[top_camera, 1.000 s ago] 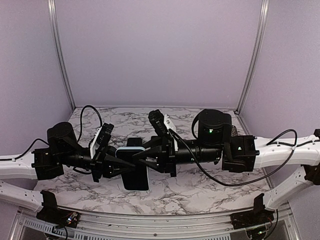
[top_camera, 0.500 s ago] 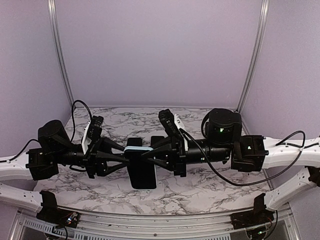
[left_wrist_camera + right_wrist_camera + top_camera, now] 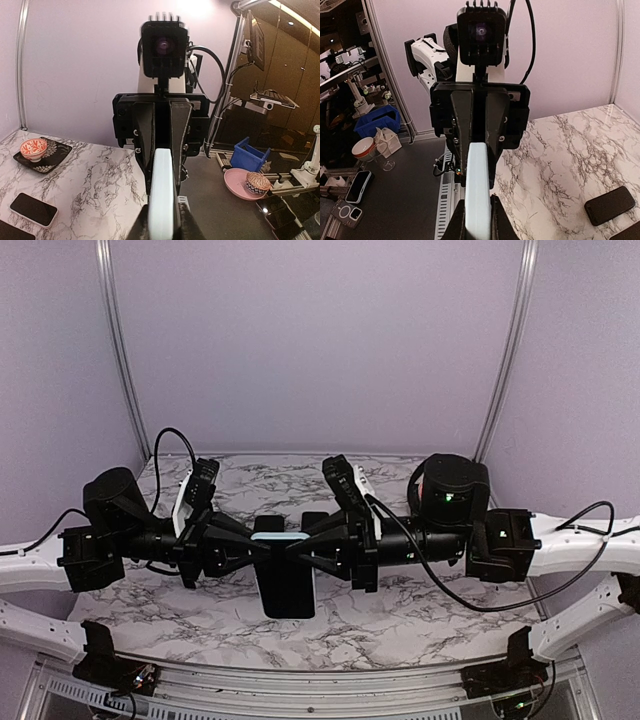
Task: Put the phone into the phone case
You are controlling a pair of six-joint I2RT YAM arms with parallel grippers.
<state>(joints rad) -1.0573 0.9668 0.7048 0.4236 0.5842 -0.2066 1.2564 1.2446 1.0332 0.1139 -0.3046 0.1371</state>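
Phone case [image 3: 280,537]: a pale-blue slab held up off the marble table [image 3: 400,615], its long side hanging down, between the two pincers.
Phone [image 3: 285,588]: its dark face fills the case below the pale top rim. Whether it is fully seated in the case cannot be told.
Left pincer [image 3: 258,543]: at the case's left edge near the top rim, pinching the case with one finger on each face. In its own wrist view the case rises edge-on from between those fingers.
Right pincer [image 3: 312,543]: at the case's right edge, level with the left pincer and facing it, likewise pinching the case. The two sets of fingertips reach in over the case and nearly meet.
Table: below the case, not touching it.
Spare phone [image 3: 34,210]: in a pale shell, flat on the table, below the case and well to the side of it.
Bowl [image 3: 33,148]: red-patterned, on a dark tray [image 3: 56,155], well beyond the case, near the wall.
Dark handset [image 3: 610,205]: flat on the table, below the case and off to the side.
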